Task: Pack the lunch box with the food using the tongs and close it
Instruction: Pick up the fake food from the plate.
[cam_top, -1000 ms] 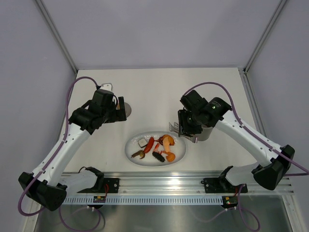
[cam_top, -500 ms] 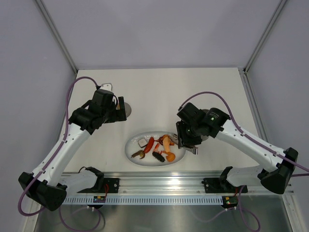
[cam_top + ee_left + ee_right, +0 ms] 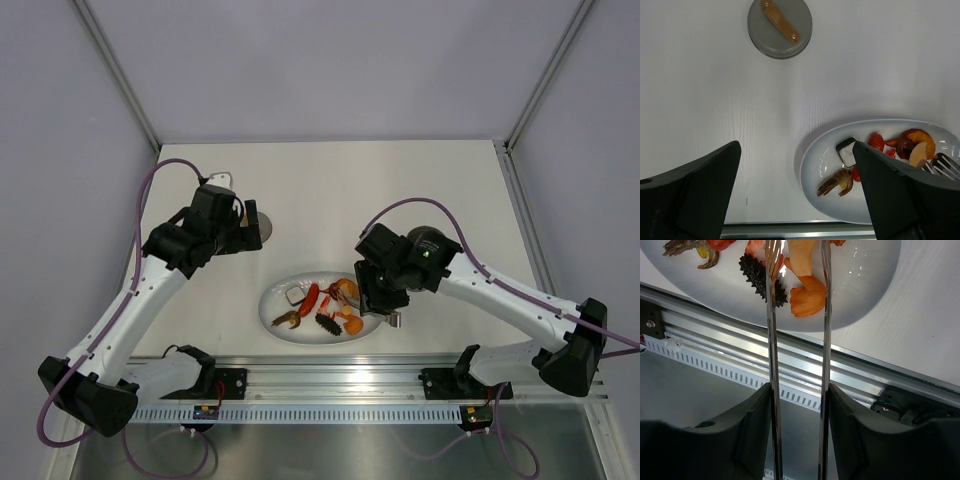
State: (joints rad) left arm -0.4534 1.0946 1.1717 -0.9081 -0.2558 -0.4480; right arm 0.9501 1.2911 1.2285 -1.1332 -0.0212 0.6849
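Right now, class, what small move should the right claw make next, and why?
Probably squeeze the tongs shut. The right claw holds them with their arms spread, and their tips sit over the white plate on either side of the pale orange food piece, so closing should pinch it ready for lifting.

Food [image 3: 840, 181] on plate [image 3: 812, 170]; tongs [image 3: 772, 365] above; lid [image 3: 780, 21] behind-left.

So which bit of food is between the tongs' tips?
The pale orange drumstick-like piece: it sits right between the two tips of the tongs, while the dark ridged piece lies outside them.
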